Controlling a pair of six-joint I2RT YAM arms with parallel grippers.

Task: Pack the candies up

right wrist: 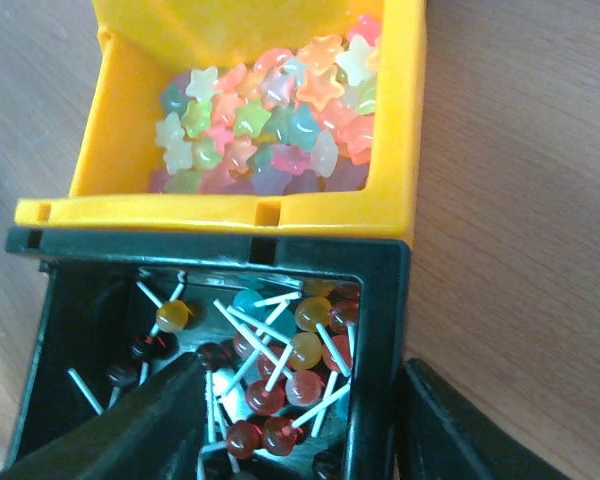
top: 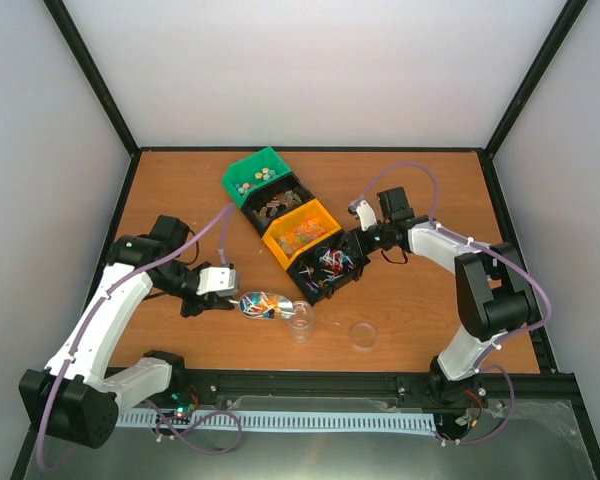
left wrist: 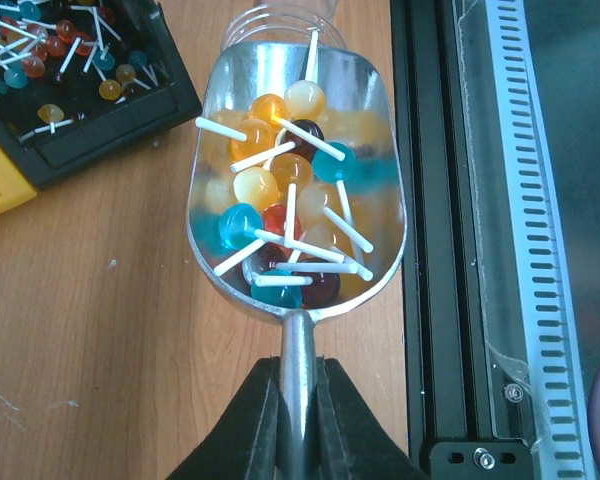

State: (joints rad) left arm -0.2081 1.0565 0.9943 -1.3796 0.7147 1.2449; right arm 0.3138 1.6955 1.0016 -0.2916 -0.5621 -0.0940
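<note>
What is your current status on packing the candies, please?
Left gripper shut on scoop handle; scoop full of candies, at jar mouth. Right gripper open, straddling black bin wall. No obstruction seen.

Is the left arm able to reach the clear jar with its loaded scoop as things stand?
Probably yes: the left hand holds the scoop, its lip beside the clear jar, nothing between them.

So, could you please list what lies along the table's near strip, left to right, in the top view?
Left fingers → silver scoop holding lollipops → clear jar → clear round lid.
</note>
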